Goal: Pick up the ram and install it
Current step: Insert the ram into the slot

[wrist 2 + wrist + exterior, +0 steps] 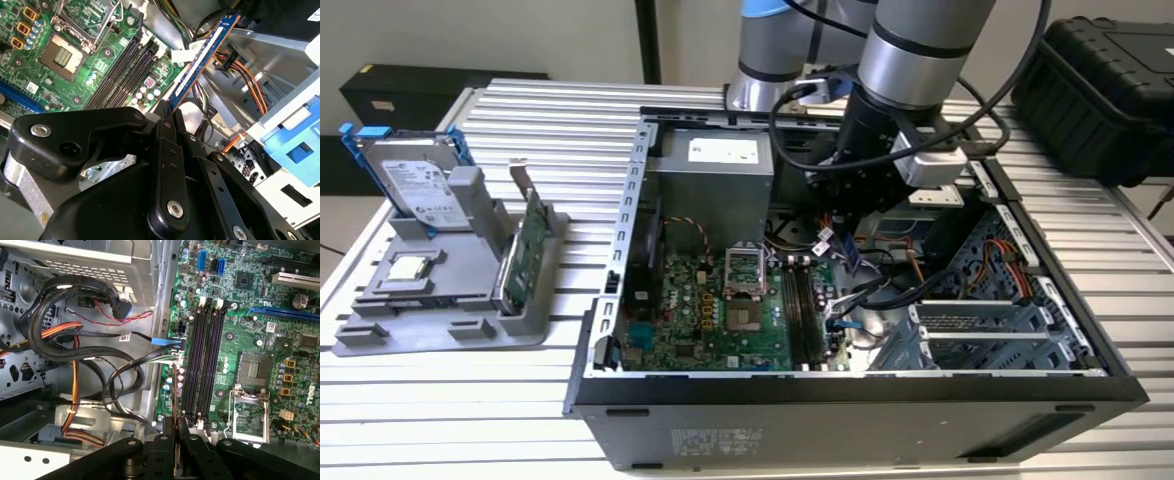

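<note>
Above the open computer case (854, 390), the ram (202, 60) is pinched by one end in the pincer (167, 117), beside the empty memory slots (202, 365). It is judged light, stiff and fragile, best held by its edges. No writing can be read.

The gripper (170, 117) has matt black plastic-looking links with bright metal screw heads. The ram (204, 56) is a thin blue circuit board with a gold-coloured contact edge. The motherboard (240, 340) is glossy green board carrying matt black plastic memory slots (202, 365). The computer case (854, 385) has a matt black outer wall and bare grey sheet metal inside. The table (534, 100) is ribbed, brushed aluminium. The arm (907, 50) has smooth silver-grey tubing. The holder (440, 290) is matt grey plastic; the hard drive (420, 185) in it has a shiny metal face and blue plastic rails.
</note>
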{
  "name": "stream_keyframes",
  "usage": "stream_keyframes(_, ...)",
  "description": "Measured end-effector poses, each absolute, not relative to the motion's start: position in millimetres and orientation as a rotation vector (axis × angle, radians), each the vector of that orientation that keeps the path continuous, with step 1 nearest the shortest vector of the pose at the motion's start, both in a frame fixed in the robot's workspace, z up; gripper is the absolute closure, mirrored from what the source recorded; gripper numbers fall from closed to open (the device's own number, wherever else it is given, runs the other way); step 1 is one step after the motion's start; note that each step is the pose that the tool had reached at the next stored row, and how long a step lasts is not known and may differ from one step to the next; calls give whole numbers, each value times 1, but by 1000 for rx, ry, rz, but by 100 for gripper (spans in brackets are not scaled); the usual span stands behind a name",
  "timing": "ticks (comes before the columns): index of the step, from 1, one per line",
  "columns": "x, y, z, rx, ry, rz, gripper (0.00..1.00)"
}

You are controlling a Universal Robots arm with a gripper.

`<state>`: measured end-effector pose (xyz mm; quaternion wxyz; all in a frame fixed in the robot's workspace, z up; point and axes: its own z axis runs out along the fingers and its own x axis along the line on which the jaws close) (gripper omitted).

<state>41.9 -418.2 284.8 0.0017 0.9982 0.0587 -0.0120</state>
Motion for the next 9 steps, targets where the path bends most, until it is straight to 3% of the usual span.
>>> stream_keyframes(9, 42, -418, 283, 3132, 184, -37, 100)
